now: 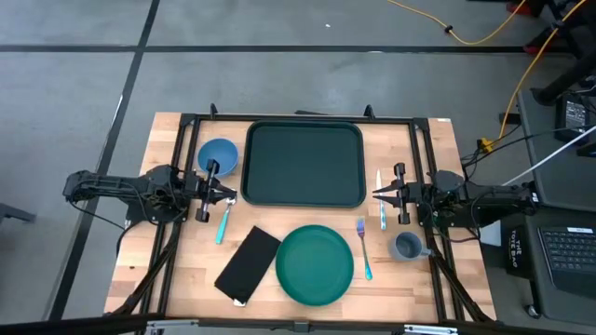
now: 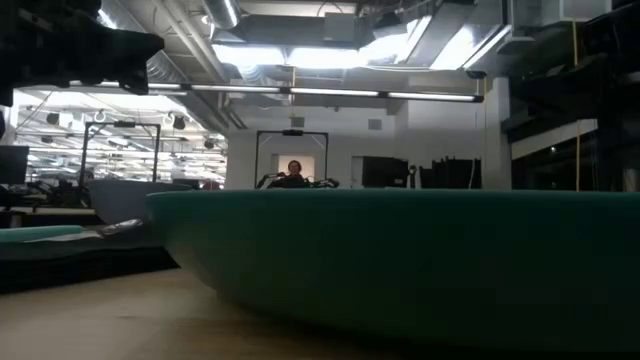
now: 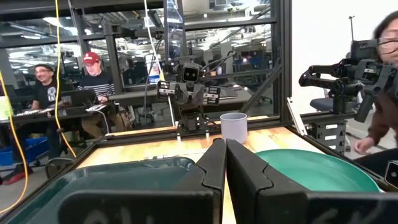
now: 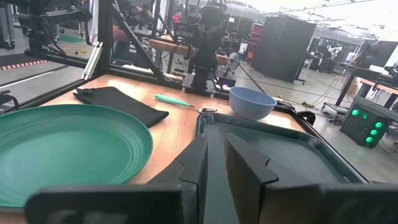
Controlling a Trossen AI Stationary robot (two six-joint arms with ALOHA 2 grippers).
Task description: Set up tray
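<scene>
The dark green tray (image 1: 303, 163) lies flat on the far middle of the table. It also shows in the left wrist view (image 3: 93, 186) and the right wrist view (image 4: 298, 155). My left gripper (image 1: 233, 196) (image 3: 225, 155) hovers shut off the tray's near left corner, pointing right. My right gripper (image 1: 375, 194) (image 4: 216, 149) hovers part open off the tray's near right corner, pointing left. Neither touches anything.
A blue bowl (image 1: 218, 154) sits left of the tray, with a teal spoon (image 1: 223, 223) near it. A round green plate (image 1: 315, 264) and a black napkin (image 1: 248, 264) lie near the front edge. A fork (image 1: 363, 249), a knife (image 1: 381, 209) and a grey cup (image 1: 406, 246) lie on the right. People sit beyond the table.
</scene>
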